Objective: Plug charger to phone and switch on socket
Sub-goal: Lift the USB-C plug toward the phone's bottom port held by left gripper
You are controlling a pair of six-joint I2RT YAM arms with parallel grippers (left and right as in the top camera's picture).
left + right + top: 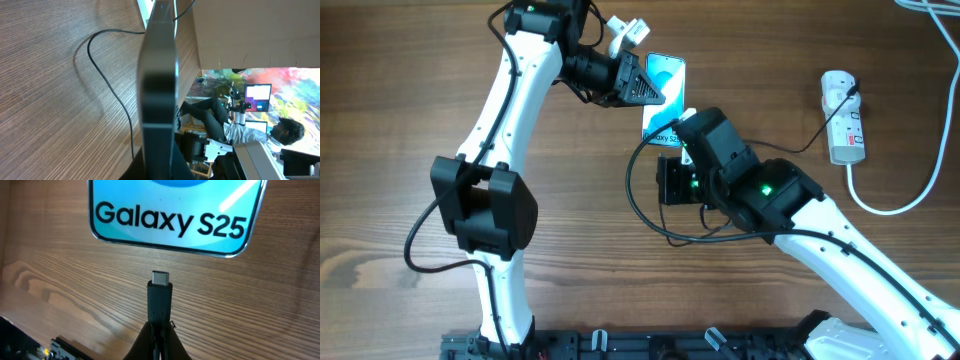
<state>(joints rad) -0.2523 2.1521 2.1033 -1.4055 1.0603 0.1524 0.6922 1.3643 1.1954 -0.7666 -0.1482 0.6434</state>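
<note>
The phone (pixel 670 72) has a teal screen and is held up above the table's upper middle, with my left gripper (pixel 646 86) shut on its sides. In the left wrist view its dark edge (pixel 159 90) runs straight up from the jaws. My right gripper (pixel 680 132) is shut on the charger's black connector (pixel 160 300). The metal tip (pixel 160 277) points at the phone's "Galaxy S25" end (pixel 170 217), a short gap away from it. The thin black cable (pixel 642 205) loops back to the white socket (pixel 846 128) at the right, where its black plug (pixel 847 93) sits.
The socket's thick white cord (pixel 920 190) curves along the right edge of the wooden table (pixel 380 120). Slack black cable (pixel 107 82) lies on the wood below the phone. Both arms crowd the table's middle.
</note>
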